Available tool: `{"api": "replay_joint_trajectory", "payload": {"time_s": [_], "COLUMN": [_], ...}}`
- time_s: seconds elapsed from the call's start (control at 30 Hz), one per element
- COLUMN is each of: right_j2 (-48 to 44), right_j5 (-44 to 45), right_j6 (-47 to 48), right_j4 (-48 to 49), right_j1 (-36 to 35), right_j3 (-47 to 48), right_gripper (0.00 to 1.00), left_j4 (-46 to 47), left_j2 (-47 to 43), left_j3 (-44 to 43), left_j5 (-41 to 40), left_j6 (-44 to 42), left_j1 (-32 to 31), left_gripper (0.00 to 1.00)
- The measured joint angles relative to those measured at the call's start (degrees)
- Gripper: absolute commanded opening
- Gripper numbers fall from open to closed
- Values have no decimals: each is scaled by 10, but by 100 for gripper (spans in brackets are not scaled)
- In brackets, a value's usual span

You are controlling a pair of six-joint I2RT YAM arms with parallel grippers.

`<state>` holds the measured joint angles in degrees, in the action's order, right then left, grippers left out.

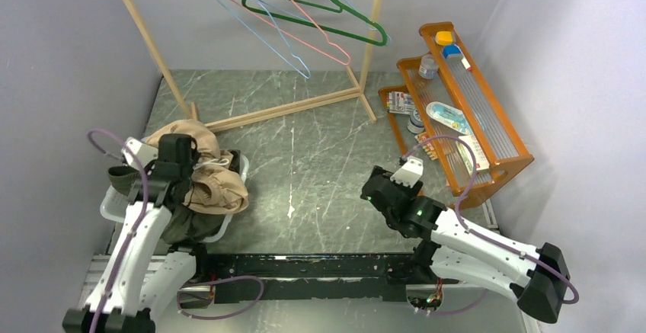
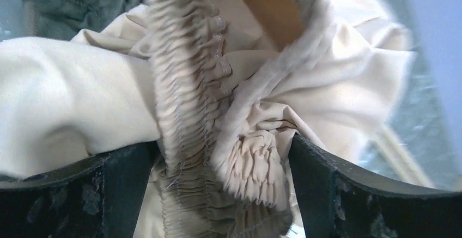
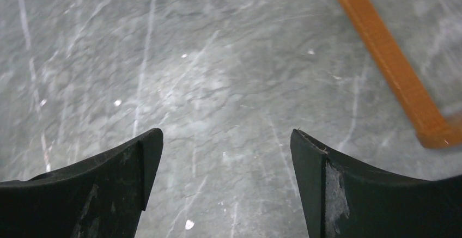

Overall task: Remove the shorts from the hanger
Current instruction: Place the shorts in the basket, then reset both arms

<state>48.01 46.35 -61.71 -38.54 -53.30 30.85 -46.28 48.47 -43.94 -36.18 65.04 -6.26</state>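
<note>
Soft matt cloth shorts [image 2: 71, 96]

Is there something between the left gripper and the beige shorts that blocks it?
Nothing visible does. The left gripper is open right over the beige shorts, with their gathered waistband between its fingers. They lie on top in the bin.

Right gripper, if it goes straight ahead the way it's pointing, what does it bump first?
Probably the bare grey table: the right gripper points down at it, with nothing between its open jaws. The orange rack sits off to the side, out of that line. Depth is unclear.
</note>
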Motion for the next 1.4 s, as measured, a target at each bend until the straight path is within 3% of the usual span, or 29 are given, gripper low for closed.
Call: {"api": "replay_joint_trajectory", "payload": {"time_s": [0.27,0.47,0.73,0.93,1.0,1.07,1.2,1.27,1.4], "right_j2": [-23,-35,-45,-18,13,47,105,121,138], "right_j5": [-61,-75,-70,-8,-4,-41,-204,-259,-364], "right_j6": [176,247,305,366,385,398,418,433,476], "right_j4": [88,118,132,150,154,160,168,168,172], "right_j1": [0,0,0,4,38,120,365,413,419], "right_j3": [14,48,76,141,176,210,270,300,369], "right_gripper": [91,91,91,99,99,99,99,99,99], "left_j4": [-34,-54,12,7,-3,-18,-42,-49,-53], "left_j2": [-107,-107,-97,-31,-8,13,26,24,10], "left_j3": [-61,-117,-136,-172,-184,-197,-220,-231,-245], "left_j5": [-2,-2,120,136,130,120,95,84,65], "left_j6": [-56,-93,-214,-242,-245,-246,-253,-261,-283], "left_j1": [0,0,0,0,0,0,0,0,0], "left_gripper": [100,99,100,100,100,100,100,99,100]}}
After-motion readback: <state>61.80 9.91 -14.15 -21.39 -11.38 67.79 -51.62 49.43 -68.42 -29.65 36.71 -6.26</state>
